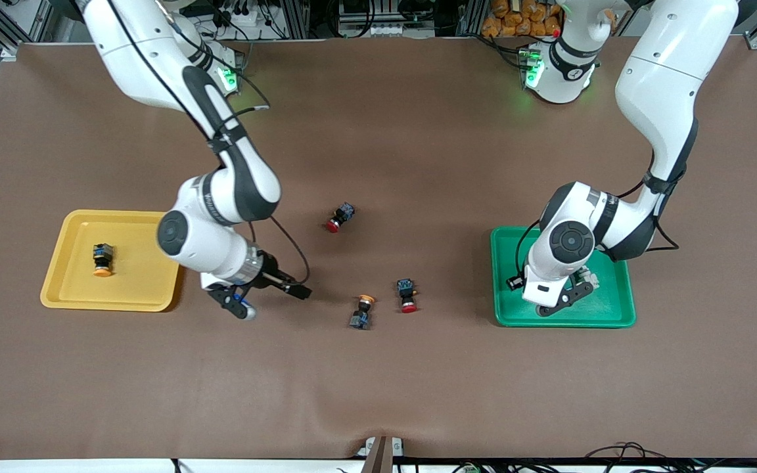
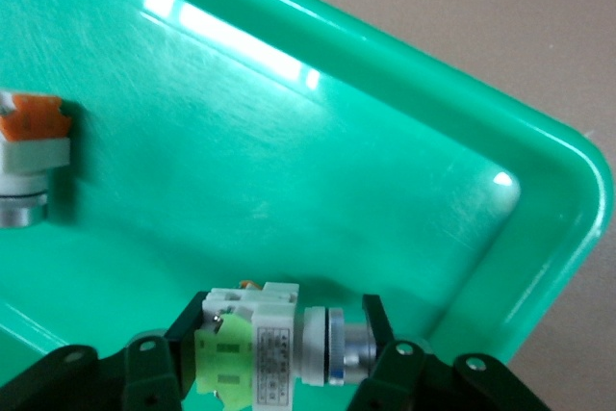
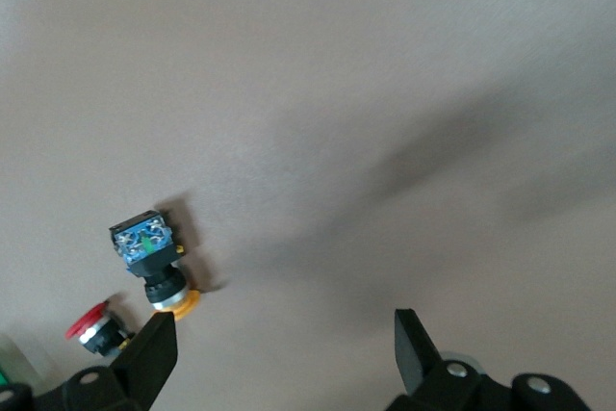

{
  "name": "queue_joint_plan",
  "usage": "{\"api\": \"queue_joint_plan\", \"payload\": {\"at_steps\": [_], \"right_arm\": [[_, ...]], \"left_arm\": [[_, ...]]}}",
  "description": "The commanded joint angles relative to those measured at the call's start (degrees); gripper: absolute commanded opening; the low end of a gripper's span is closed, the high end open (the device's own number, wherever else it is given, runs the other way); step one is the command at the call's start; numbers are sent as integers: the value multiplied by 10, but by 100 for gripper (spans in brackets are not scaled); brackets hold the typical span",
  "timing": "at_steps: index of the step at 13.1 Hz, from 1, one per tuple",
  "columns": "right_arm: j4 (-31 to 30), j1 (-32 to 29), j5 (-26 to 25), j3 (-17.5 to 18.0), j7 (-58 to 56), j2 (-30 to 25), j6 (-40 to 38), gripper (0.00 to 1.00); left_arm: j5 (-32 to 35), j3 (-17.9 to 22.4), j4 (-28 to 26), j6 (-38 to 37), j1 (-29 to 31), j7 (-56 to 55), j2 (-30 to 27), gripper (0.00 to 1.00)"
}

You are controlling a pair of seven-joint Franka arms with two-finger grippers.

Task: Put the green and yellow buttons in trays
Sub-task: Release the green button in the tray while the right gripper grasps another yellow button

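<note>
Left gripper (image 2: 284, 353) is sitting low in the green tray (image 1: 615, 309), at the corner nearer the front camera. Its fingers (image 2: 188, 329) are clamping a pale switch with a light-green block (image 2: 255, 353), one at each end of it. The switch is lying on its side, down at the tray floor; whether it is touching the floor I cannot tell. A second pale switch, with an orange-red mark (image 2: 29, 156), is resting on the same tray floor, well apart from the held one.

Right gripper (image 1: 267, 295) is hanging over bare table, between the yellow tray (image 1: 76, 299) and the loose switches. Jaws are standing wide, nothing between them.

Yellow tray is sitting toward the right arm's end of the table. One yellow-cap switch (image 1: 102, 259) is lying inside it, cap pointing toward the front camera.

A second yellow-cap switch (image 1: 361, 311) is lying on the table mid-way between the trays, cap pointing away from the front camera. It is showing in the right wrist view (image 3: 152, 259) too.

Red-cap switch (image 1: 407, 295) is lying just beside it, on the green-tray side, not touching. Another red-cap switch (image 1: 340, 217) is lying farther from the front camera, well apart from that pair.
</note>
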Motion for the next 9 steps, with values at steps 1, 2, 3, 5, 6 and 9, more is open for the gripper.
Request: {"api": "queue_joint_plan", "payload": {"at_steps": [1,2,3,5,6,9], "right_arm": [[58,19,-19,0,66,40,7,100],[74,23,-20,0,80,56,7,100],[91,26,-20,0,80,71,10,100],[125,34,-26,0,77,100,10,100],[131,42,-60,0,79,108,11,100],[134,48,-94,9,80,126,68,100]], "left_arm": [[17,0,-6,-1,4,-7,-9,100],[17,0,-6,-12,7,-8,-19,100],[17,-1,0,-44,6,-2,-32,100],[16,-4,15,-102,7,5,-69,100],[6,-6,27,-133,9,20,-91,100],[-53,-5,100,-205,16,115,-114,100]]}}
